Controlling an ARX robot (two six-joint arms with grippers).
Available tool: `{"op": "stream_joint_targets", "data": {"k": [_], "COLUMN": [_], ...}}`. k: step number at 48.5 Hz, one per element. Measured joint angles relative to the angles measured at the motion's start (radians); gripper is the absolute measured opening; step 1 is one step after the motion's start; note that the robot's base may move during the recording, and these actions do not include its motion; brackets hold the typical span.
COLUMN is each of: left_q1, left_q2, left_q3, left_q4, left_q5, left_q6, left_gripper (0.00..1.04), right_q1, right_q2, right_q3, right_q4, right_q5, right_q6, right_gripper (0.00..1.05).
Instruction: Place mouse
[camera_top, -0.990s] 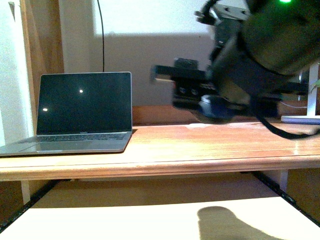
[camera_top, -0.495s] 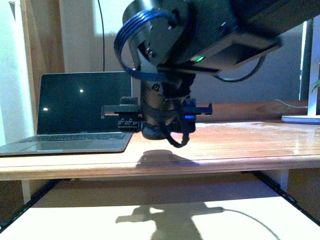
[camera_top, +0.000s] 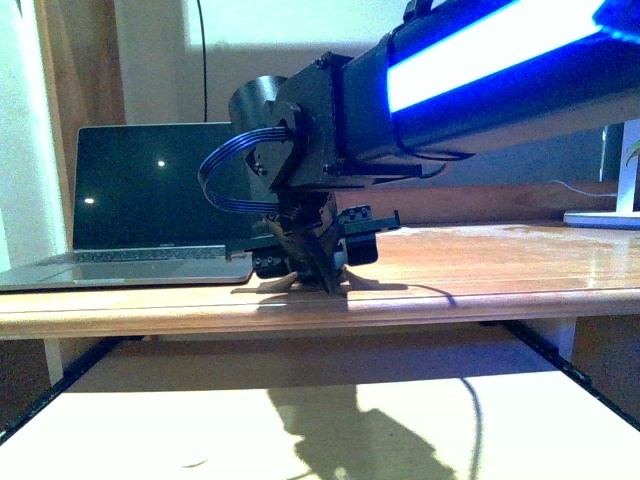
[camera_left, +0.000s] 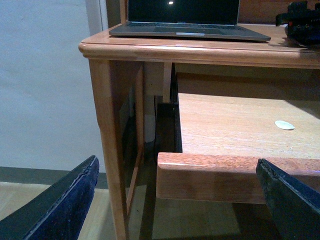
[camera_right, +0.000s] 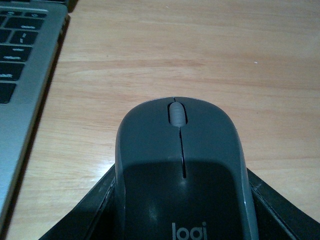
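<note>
Bench of brown wood carries, in the front view, an open grey laptop at the left. Just right of it the black right hand is lowered to the surface, its load hidden.

In the left wrist view the left hand hangs low and near, its fingers wide apart and empty.

In the right wrist view the dark grey oval mouse sits clamped between the right hand's fingers. Its long axis runs straight out from the wrist, wheel end far, with the laptop's edge just left. Only the right hand is placed to release it.
</note>
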Motion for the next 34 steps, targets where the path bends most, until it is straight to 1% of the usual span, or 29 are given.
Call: {"op": "stream_joint_targets", "data": {"k": [2,7,8,13,15,22,30,34], "left_q1": [0.000,0.000,0.000,0.000,0.000,0.000,0.000,0.000], "left_q2": [0.000,0.000,0.000,0.000,0.000,0.000,0.000,0.000], "left_q3": [0.000,0.000,0.000,0.000,0.000,0.000,0.000,0.000], "left_q4": [0.000,0.000,0.000,0.000,0.000,0.000,0.000,0.000], "left_q5": [0.000,0.000,0.000,0.000,0.000,0.000,0.000,0.000], "left_q6": [0.000,0.000,0.000,0.000,0.000,0.000,0.000,0.000], "left_gripper": [0.97,0.97,0.97,0.97,0.97,0.97,0.97,0.97], "right_q1": [-0.003,-0.005,-0.006,-0.010,-0.012,-0.033,-0.081,-0.112], "right_q2": [0.003,0.003,0.003,-0.007,-0.018,-0.117,-0.369,-0.520], "right_q3": [0.003,0.003,0.003,-0.029,-0.053,-0.212,-0.508,-0.665], "right_q4": [-0.001,0.012,0.015,0.069,0.093,0.220,0.444,0.535], "right_q5": [0.002,0.000,-0.001,0.003,0.003,-0.029,-0.126,-0.192], "right_q6": [0.000,0.000,0.000,0.003,0.004,0.029,0.042,0.051], "right_gripper": [0.59,0.76,0.78,0.94,0.98,0.97,0.97,0.97]}}
